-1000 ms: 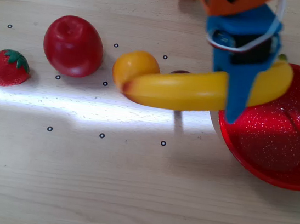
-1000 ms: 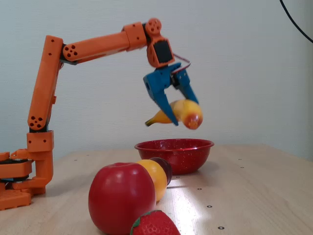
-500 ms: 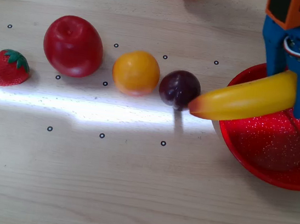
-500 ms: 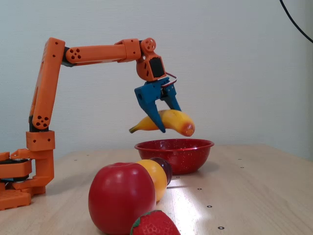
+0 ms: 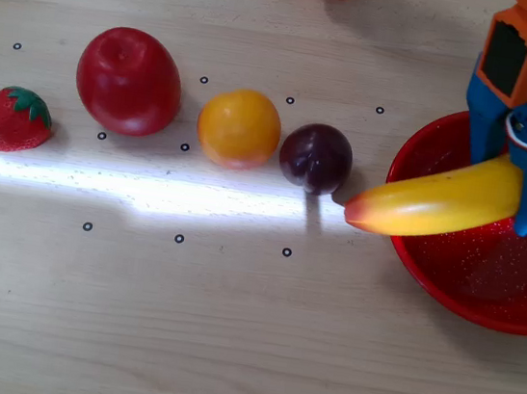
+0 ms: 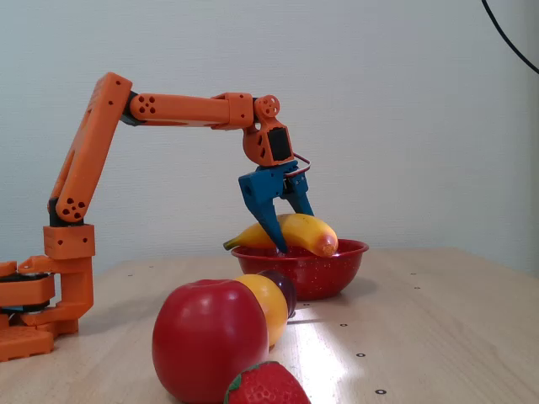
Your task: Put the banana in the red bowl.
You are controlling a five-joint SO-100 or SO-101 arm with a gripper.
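The yellow banana (image 5: 438, 202) with its orange-red tip is clamped between the blue fingers of my gripper (image 5: 507, 190). Its thick end is over the red bowl (image 5: 471, 283) and its tip sticks out past the bowl's left rim in the overhead view. In the fixed view the banana (image 6: 305, 232) sits level with the rim of the red bowl (image 6: 307, 273), with my gripper (image 6: 295, 231) straddling it from above. I cannot tell whether the banana touches the rim.
In the overhead view a row of fruit lies left of the bowl: a strawberry (image 5: 18, 119), a red apple (image 5: 128, 80), an orange (image 5: 239, 128) and a dark plum (image 5: 315, 157) close to the banana's tip. The arm's base (image 6: 38, 295) stands at the left of the fixed view.
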